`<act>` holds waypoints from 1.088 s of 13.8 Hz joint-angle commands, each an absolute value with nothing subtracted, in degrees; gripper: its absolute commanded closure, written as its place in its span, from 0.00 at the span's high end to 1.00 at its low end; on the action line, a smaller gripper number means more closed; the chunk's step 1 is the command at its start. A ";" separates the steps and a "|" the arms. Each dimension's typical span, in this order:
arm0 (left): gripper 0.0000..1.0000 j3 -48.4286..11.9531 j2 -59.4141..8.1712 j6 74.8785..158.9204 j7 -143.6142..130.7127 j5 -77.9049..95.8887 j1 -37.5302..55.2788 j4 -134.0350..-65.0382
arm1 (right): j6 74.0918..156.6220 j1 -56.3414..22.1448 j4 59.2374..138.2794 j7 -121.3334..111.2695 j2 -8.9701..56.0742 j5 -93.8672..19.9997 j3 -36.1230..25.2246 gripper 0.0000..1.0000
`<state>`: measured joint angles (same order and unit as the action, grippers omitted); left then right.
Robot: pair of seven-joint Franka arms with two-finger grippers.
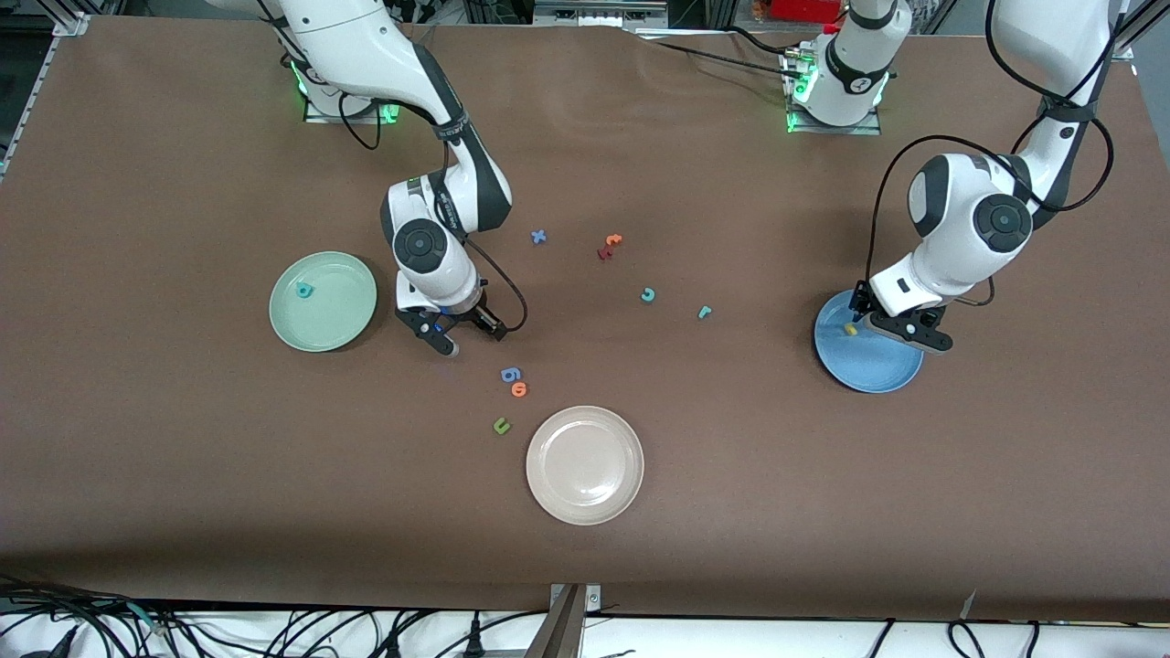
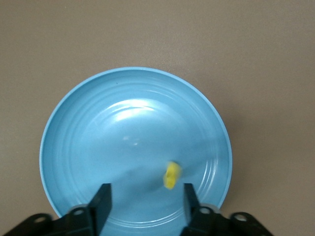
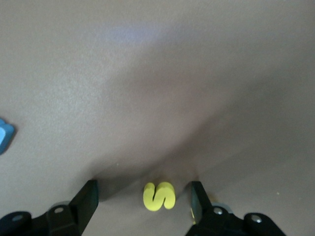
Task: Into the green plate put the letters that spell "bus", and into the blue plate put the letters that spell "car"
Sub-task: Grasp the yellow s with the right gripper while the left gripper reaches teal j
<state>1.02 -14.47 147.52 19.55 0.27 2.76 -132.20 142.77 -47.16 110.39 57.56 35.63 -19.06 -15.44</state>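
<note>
My right gripper [image 1: 471, 340] [image 3: 143, 191] is low over the table beside the green plate [image 1: 322, 302]. It is open, and a yellow "s" [image 3: 159, 195] lies flat between its fingers without touching them. A teal "b" [image 1: 303, 291] lies in the green plate. Over the blue plate [image 1: 868, 361] [image 2: 78, 147] my left gripper [image 1: 891, 322] [image 2: 146, 191] is open and holds nothing. A yellow "a" [image 1: 850, 329] [image 2: 172, 175] is in that plate, near one fingertip. The teal "c" [image 1: 647, 294] and teal "r" [image 1: 704, 312] lie on the table between the two arms.
A beige-white plate [image 1: 585, 464] sits nearer the front camera. Near it lie an olive "u" [image 1: 501, 425], an orange "o" [image 1: 519, 389] and a blue "6"-like letter [image 1: 511, 374]. Farther back lie a blue "x" [image 1: 538, 237], an orange "t" [image 1: 612, 240] and a dark red letter [image 1: 603, 253].
</note>
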 commanded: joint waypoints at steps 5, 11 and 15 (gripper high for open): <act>0.83 -5.69 -12.92 147.57 3.66 -0.18 3.08 -132.28 | 142.65 -47.73 110.04 57.75 36.04 -20.21 -15.20 0.73; 0.84 -17.74 -16.08 147.31 -26.15 -0.35 3.69 -128.24 | 142.56 -47.37 110.13 53.45 35.95 -19.95 -15.64 0.70; 0.84 -18.37 -22.83 145.81 -40.40 -0.88 9.92 -121.83 | 142.47 -47.29 110.39 52.12 36.04 -19.95 -15.73 0.64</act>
